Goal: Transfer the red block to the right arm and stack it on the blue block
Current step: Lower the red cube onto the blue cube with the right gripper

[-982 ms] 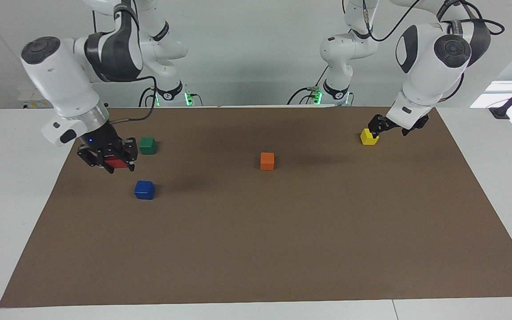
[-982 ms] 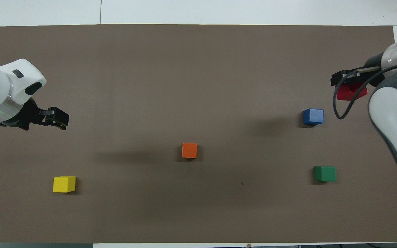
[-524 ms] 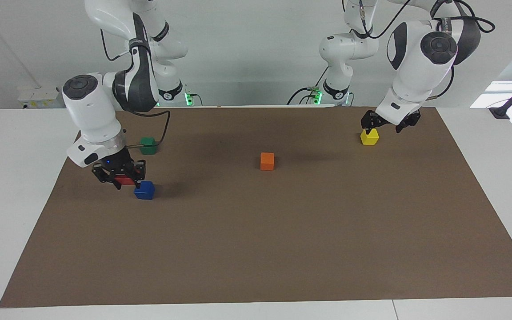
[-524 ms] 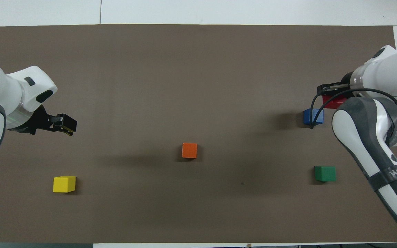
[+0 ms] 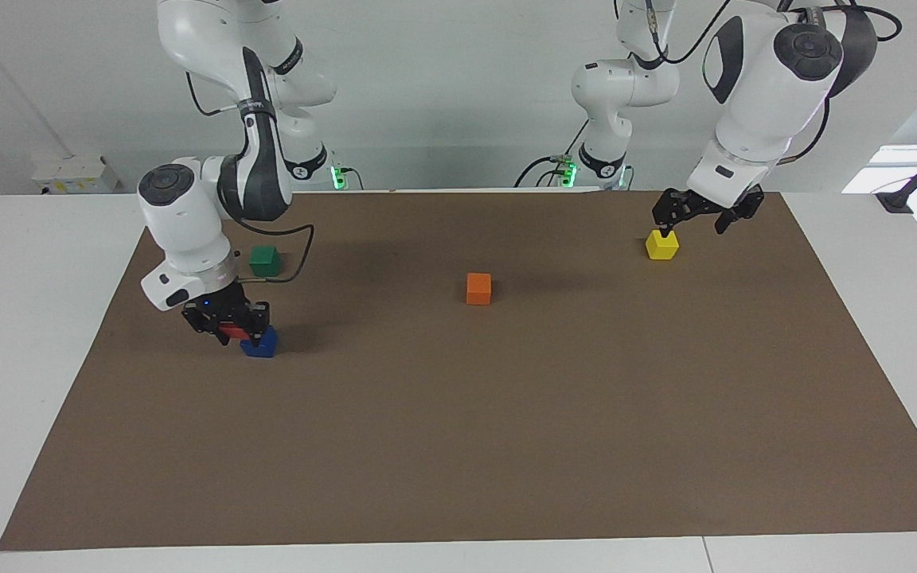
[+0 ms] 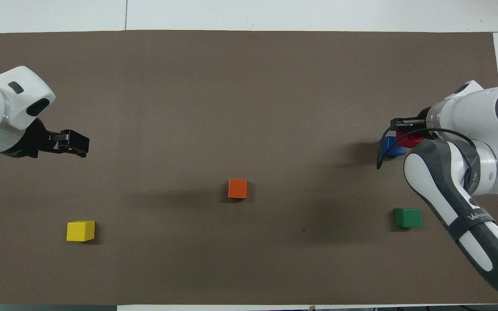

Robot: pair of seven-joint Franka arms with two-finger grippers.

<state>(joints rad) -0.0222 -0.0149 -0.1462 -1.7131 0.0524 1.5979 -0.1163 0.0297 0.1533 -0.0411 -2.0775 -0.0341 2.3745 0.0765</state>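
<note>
Two small cubes matter to you here: the small bright red block (image 5: 229, 332), which looks rigid, light and smooth-faced, is pinched in the right gripper (image 5: 230, 328) at the left of the facing view, low and just beside the small deep blue block (image 5: 260, 342), partly overlapping its top edge. You likely need it centred over the blue block before letting go, since a smooth cube set off-centre could tip or slide off. You hold it by two flat side faces, a sound grip for a stiff cube. Your left gripper (image 5: 693, 219), fingers spread and holding nothing, waits high up, off to one side of the yellow cube (image 5: 661, 244) at upper right.
</note>
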